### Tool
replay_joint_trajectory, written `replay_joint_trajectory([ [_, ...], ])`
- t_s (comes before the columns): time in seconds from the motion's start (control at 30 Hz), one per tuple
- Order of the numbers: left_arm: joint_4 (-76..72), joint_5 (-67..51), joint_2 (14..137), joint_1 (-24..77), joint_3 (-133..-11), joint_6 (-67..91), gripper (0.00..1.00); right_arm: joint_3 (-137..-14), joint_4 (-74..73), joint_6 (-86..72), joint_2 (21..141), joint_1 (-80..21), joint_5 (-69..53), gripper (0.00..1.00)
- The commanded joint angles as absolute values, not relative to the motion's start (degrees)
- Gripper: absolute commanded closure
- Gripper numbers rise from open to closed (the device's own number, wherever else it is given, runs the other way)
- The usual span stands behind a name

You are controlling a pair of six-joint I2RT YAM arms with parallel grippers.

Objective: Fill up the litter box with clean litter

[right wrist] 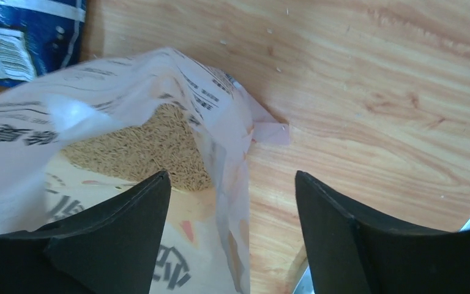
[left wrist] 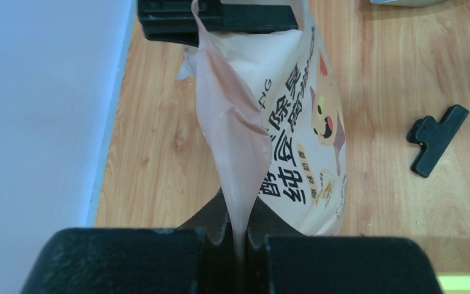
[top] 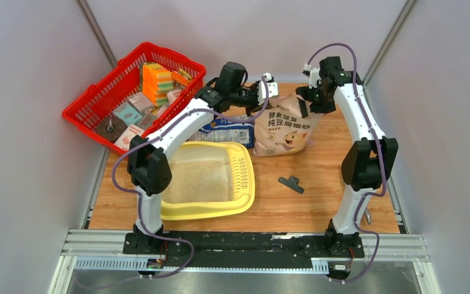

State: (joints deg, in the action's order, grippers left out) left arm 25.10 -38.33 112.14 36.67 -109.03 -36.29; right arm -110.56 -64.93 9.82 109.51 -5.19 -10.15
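Print on tan bag [top: 284, 131] reads 纯豆腐猫砂, with a cartoon animal below. The bag stands upright on worktop [top: 318, 202], off litter box's back right corner. The box's long axis runs left-right, slotted strip at its right end. Clean litter [top: 199, 177] covers its floor. Left jaws are pinched tight on the bag's top edge. Right jaws are spread at the bag's mouth, clamping nothing.
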Motion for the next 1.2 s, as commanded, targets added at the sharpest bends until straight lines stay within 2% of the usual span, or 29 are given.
replay_joint_trajectory([
  [0.0, 11.69, -41.40, 107.32, 36.74, -110.04, -37.18, 1.00, -106.70, -63.56, 7.56, 109.86, -5.01, -3.71, 0.21],
  [0.13, 10.99, -41.40, 106.26, 36.56, -108.64, -37.27, 1.00, -108.36, -60.04, 6.07, 110.83, -2.20, 6.56, 0.21],
  [0.3, 9.23, -40.96, 105.56, 36.30, -107.40, -36.74, 1.00, -115.56, -56.61, 4.31, 109.43, -0.53, 8.44, 0.24],
  [0.37, 8.27, -40.87, 105.56, 36.30, -107.49, -36.56, 1.00, -114.79, -54.42, 3.69, 107.50, -0.53, 7.92, 0.25],
  [0.5, 6.33, -40.52, 104.94, 36.21, -107.67, -35.33, 1.00, -112.15, -52.28, 4.13, 104.15, -0.88, 3.71, 0.23],
  [0.63, 6.68, -40.34, 105.64, 36.21, -107.40, -34.55, 1.00, -109.09, -55.46, 3.17, 101.18, -0.79, -13.30, 0.19],
  [0.73, 6.42, -40.43, 106.69, 36.21, -106.70, -30.77, 0.96, -107.67, -55.55, 3.25, 98.01, -0.88, -18.71, 0.18],
  [0.83, 4.93, -40.60, 107.92, 36.12, -107.13, -24.98, 0.88, -107.05, -55.28, 5.44, 95.54, -0.53, -16.01, 0.16],
  [0.87, 4.66, -41.48, 108.28, 36.12, -107.57, -23.22, 0.79, -106.27, -55.20, 6.06, 94.06, 1.39, -14.95, 0.15],
  [0.97, 2.82, -41.75, 108.37, 36.39, -108.46, -16.89, 0.61, -103.81, -55.37, 7.47, 91.25, 5.52, -11.35, 0.15],
  [1.07, 2.64, -41.49, 107.49, 36.30, -108.46, -14.42, 0.53, -97.32, -56.86, 11.23, 88.43, 9.30, -8.36, 0.15],
  [1.17, 2.64, -40.52, 106.26, 36.30, -107.67, -14.24, 0.48, -85.38, -57.74, 18.51, 83.51, 10.54, -3.27, 0.15],
])
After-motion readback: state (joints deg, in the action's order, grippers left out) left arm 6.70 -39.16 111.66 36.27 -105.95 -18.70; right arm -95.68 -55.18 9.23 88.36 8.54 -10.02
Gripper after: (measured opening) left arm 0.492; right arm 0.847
